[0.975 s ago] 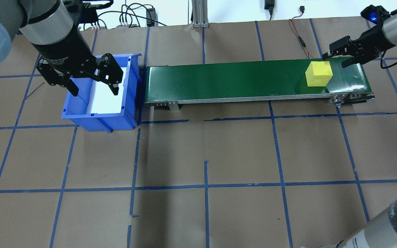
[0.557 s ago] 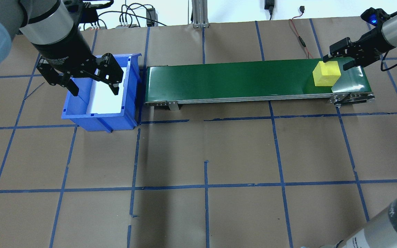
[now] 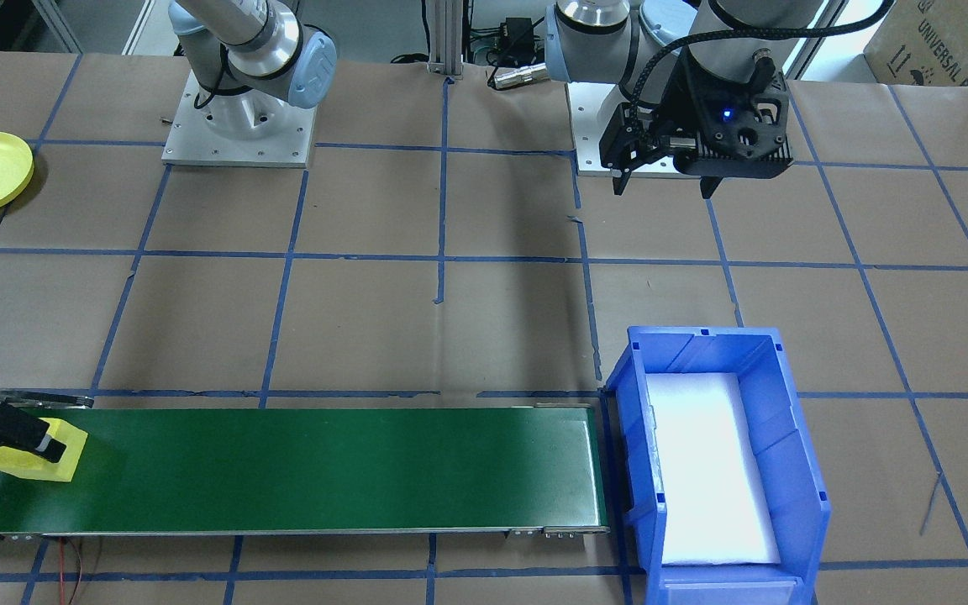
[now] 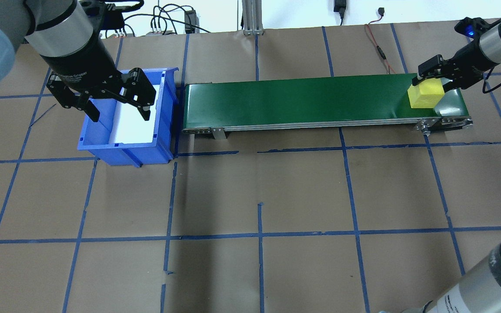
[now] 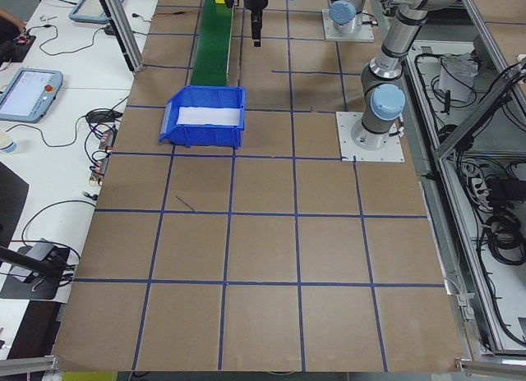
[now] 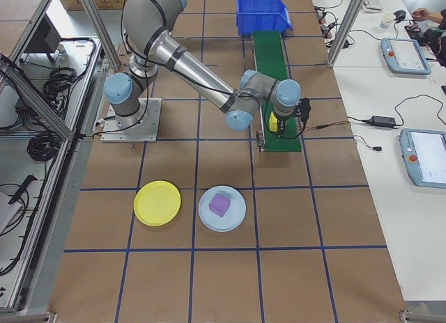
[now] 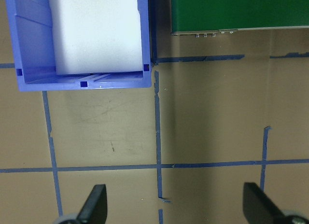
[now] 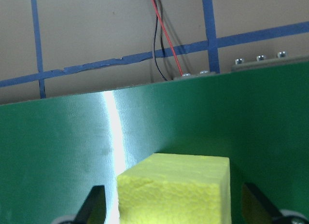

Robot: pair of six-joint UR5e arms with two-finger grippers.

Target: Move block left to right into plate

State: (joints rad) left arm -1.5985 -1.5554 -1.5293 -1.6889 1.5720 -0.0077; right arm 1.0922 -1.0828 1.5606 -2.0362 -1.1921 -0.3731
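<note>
Right gripper (image 4: 436, 79): fingers spread to either side of the yellow block (image 4: 425, 95), not yet pressed against it; the wrist view shows a gap on both sides of the foam. Released, holding nothing.

Yellow block: sits directly between and below the right gripper's fingers, on the green conveyor belt (image 4: 302, 100), at the belt's end nearest that gripper. Upright, top face level.

Progress, as a judgement: the block appears to have reached the pick-up end of the belt, so the left-to-right leg looks finished. Remaining: clamp, lift, carry, and set down in a plate.

Plates: both lie on the counter (image 6: 209, 267) well apart from the right gripper, back toward the robot's own side of the belt end. The yellow plate (image 6: 157, 202) holds nothing. The pale blue plate (image 6: 221, 208) beside it carries a purple block (image 6: 219, 205). Which plate is meant cannot be told.

Left gripper (image 4: 118, 104): fingers wide apart and holding nothing, hanging over bare counter on the robot's side of the blue bin (image 4: 163, 130) at the belt's far end from the right gripper. The bin shows only a white liner (image 3: 702, 470).
</note>
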